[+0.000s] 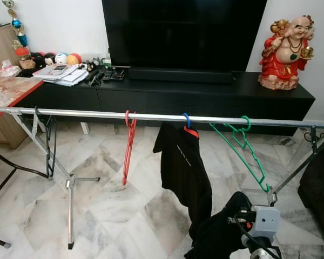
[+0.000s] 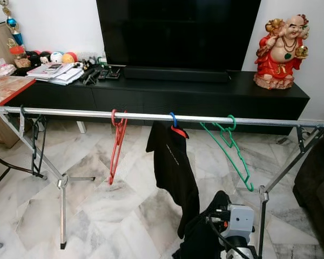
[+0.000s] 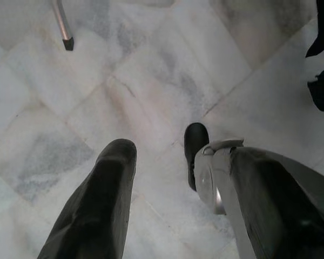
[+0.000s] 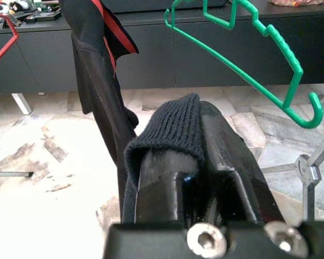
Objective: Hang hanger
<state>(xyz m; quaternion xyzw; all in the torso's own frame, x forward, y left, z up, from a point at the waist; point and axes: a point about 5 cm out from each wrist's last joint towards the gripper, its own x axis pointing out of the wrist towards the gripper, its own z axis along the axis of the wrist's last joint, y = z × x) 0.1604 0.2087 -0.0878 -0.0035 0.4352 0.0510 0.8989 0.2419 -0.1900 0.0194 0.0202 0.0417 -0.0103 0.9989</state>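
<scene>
A silver rail (image 1: 97, 114) spans the room on a folding rack. On it hang a red hanger (image 1: 129, 148), a green hanger (image 1: 243, 144) tilted down to the right, and a blue hanger hook (image 1: 187, 120) carrying a black garment (image 1: 183, 167) with a red collar. My right gripper (image 4: 197, 162) is low in front of the rail, below the green hanger (image 4: 259, 48), and is shut on the garment's knit cuff (image 4: 167, 127). My left gripper (image 3: 156, 156) hangs open over the marble floor, with nothing between its fingers (image 3: 110, 183).
Behind the rack stands a long black TV console (image 1: 205, 94) with a TV (image 1: 183, 32), a red statue (image 1: 286, 51) and papers (image 1: 59, 73). A red-edged table (image 1: 11, 91) is at the left, a dark sofa (image 1: 321, 189) at the right. Rack legs (image 1: 70, 210) stand on the floor.
</scene>
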